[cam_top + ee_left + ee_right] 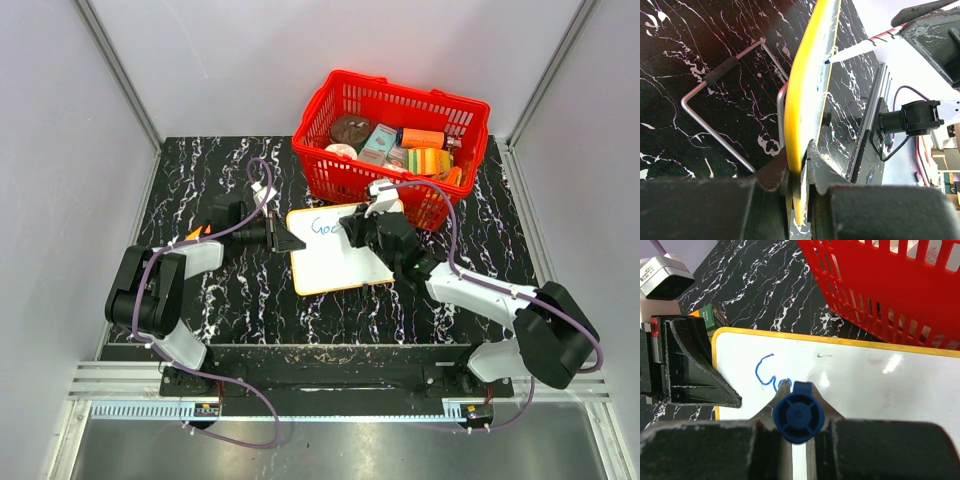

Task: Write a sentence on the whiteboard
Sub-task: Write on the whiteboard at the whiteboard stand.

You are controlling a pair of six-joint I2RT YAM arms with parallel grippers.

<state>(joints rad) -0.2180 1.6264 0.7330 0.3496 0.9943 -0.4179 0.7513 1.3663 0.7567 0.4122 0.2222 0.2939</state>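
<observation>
Yellow-rimmed whiteboard point(335, 262) is sitting mid-table, and the sentence point(767, 374), just a few blue letters, is sitting up at its 11 o'clock corner. Your right gripper point(799, 395) is clamping a blue marker point(798, 415), tip down by those letters. Your left gripper point(799, 170) is pinching the board's 9 o'clock edge. Red basket point(330, 170) is sitting at the board's 1 o'clock, just beside it.

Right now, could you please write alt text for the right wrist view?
The right gripper holds a blue marker against the whiteboard, beside the first blue letters. The left gripper clamps the board's left edge; a red basket stands behind.
</observation>
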